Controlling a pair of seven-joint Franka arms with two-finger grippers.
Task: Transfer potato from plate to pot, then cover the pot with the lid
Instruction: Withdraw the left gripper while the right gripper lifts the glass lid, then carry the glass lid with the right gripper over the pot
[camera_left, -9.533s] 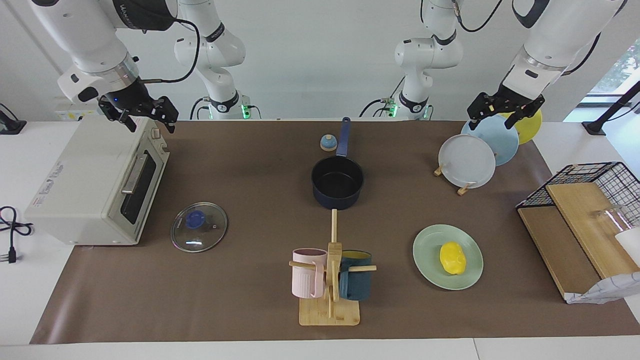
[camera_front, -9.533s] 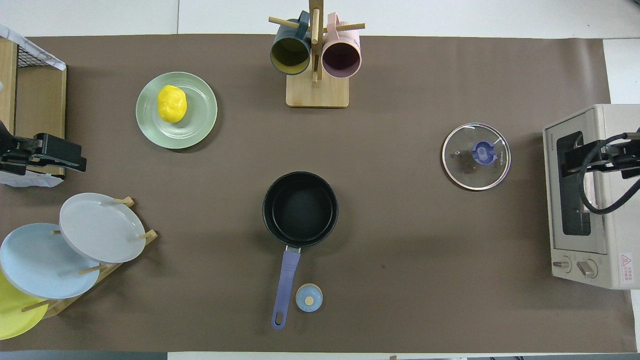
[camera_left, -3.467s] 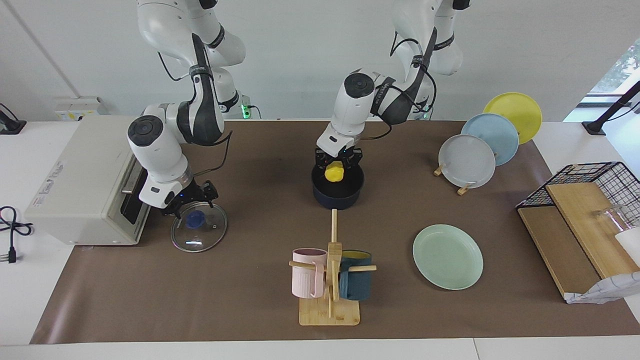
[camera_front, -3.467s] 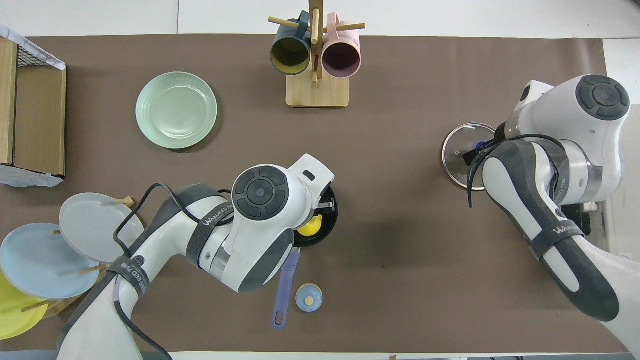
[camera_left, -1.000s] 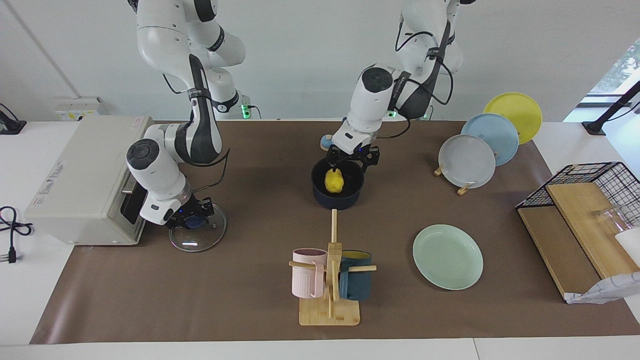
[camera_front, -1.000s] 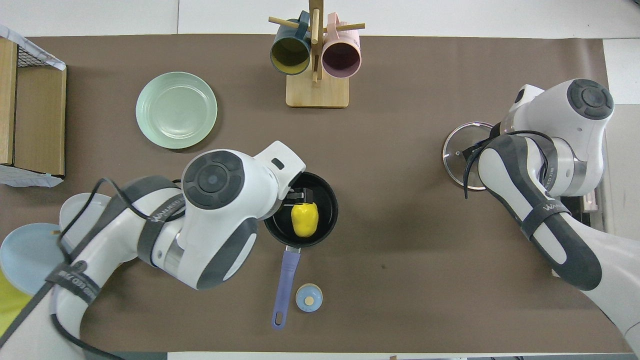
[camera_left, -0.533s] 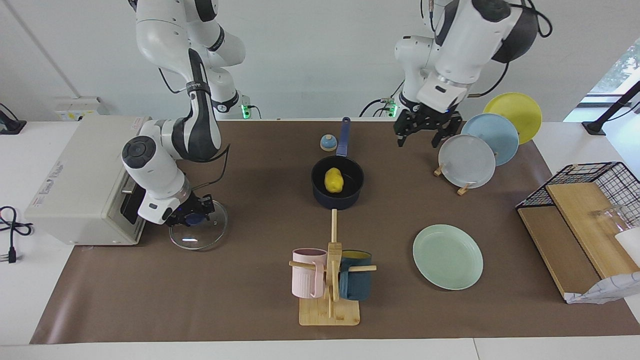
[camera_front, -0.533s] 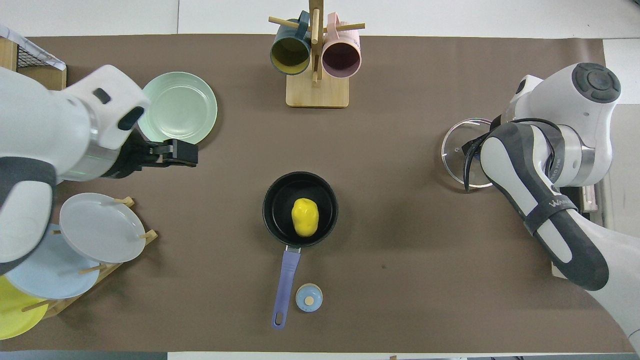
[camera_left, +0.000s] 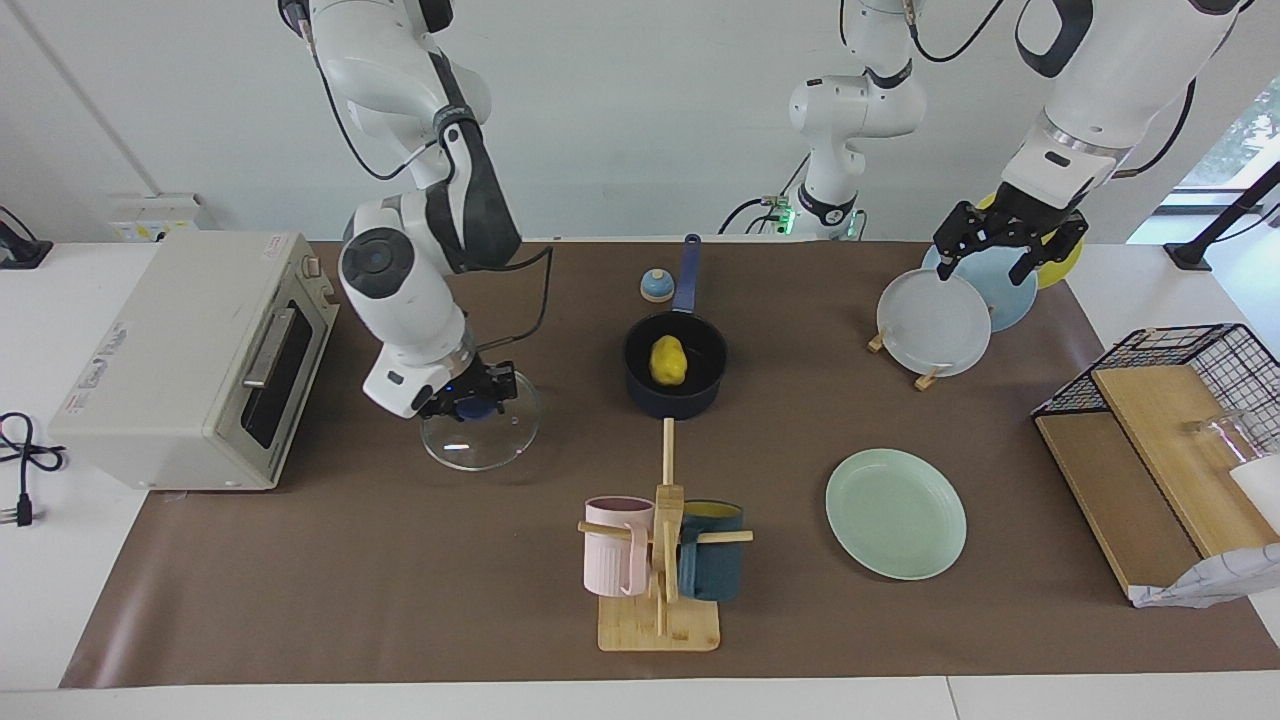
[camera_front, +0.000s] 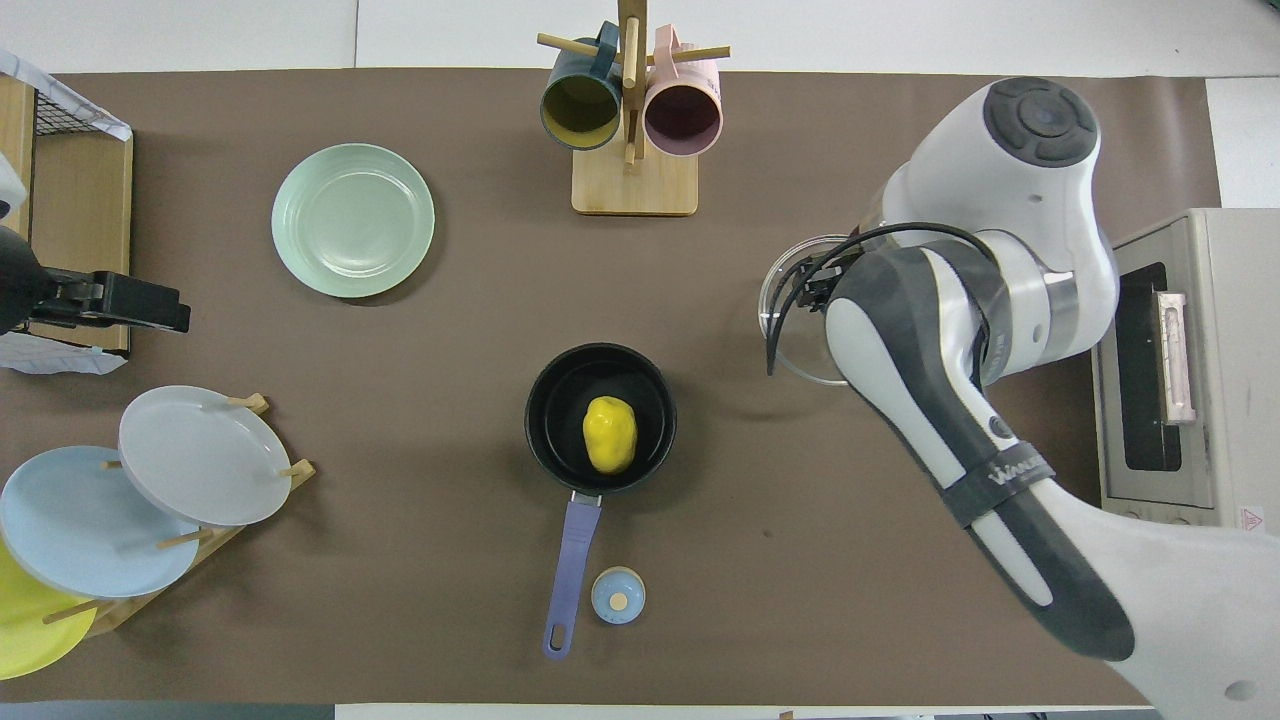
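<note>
The potato lies inside the dark blue pot at the middle of the counter, the pot's long handle pointing toward the robots with a small blue-topped bell just beside it. The pot is uncovered. The right gripper has its jaws clamped on the blue knob of the glass lid, which hangs tilted just above the brown mat between the toaster oven and the pot, apart from both. In the overhead view the right arm hides most of the lid. The left gripper, jaws spread wide and holding nothing, hovers over the rack of standing plates at the left arm's end of the counter. The mint-green plate sits bare, farther from the robots than the pot, near the wooden mug stand.
</note>
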